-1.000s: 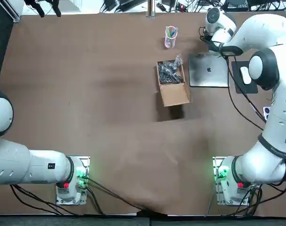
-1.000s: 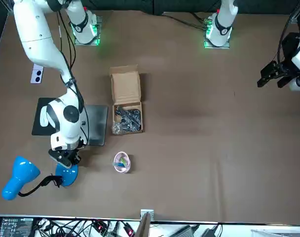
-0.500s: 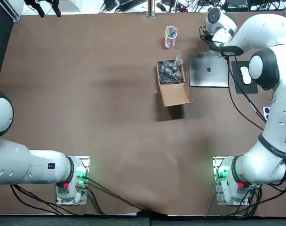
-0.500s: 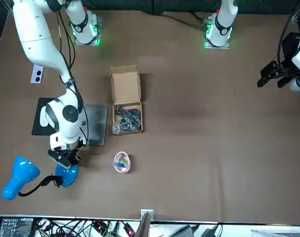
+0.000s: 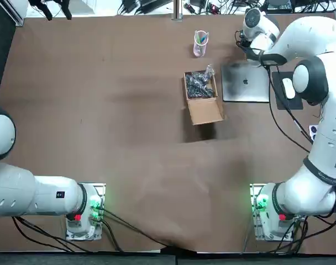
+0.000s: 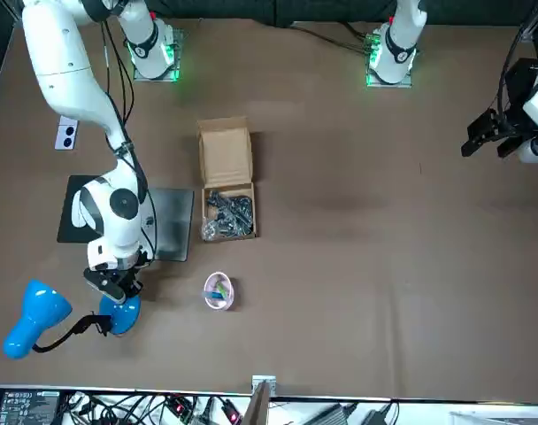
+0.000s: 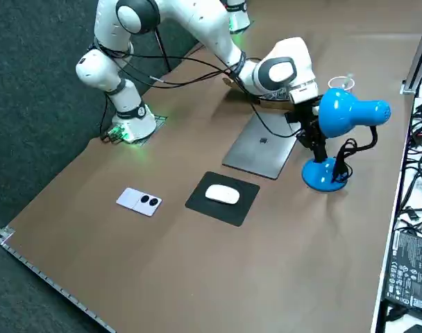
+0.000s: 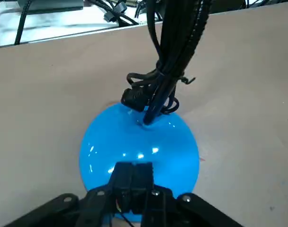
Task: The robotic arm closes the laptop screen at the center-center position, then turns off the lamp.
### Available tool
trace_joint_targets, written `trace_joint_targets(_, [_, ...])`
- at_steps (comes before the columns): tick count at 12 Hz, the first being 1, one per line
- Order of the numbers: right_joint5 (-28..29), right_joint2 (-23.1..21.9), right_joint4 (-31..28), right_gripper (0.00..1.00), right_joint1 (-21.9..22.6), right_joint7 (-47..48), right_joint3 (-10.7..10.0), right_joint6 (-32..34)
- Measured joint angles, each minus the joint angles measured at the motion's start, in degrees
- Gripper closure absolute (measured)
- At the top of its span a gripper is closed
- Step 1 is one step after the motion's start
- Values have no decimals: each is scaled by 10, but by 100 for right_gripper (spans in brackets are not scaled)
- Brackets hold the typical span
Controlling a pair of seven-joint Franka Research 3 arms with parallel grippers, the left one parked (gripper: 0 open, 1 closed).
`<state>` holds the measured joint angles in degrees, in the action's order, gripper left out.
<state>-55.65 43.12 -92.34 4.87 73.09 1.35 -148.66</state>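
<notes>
Lamp (image 6: 119, 316): blue desk lamp at the far right of the counter (image 6: 340, 266), with its round base straight under me and its cable (image 8: 167, 56) plugged in at the back.
Hand (image 8: 133, 182): pressed together and empty, low over the base; I cannot tell if it touches.
Laptop (image 5: 245, 83): lid already flat, just beside me.
Risk: an off-centre push may slide the base or tip the lamp, and snagging the cable would drag it.

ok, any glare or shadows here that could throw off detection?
Right wrist view: white highlights on the blue lamp base, just beyond the shut right end effector. Top view: the cardboard box casts a dark shadow just below it in the picture; the laptop lid shows a dark patch on its box side.
</notes>
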Motion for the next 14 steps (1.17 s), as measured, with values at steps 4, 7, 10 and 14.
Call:
trace_joint_targets(4, [0,0,0,99,0,0,0,0])
trace_joint_targets(7, [0,0,0,99,0,0,-2,-7])
trace_joint_targets(10, [0,2,0,99,-1,0,-8,-27])
trace_joint_targets(14, [0,3,0,99,-1,-1,-9,-30])
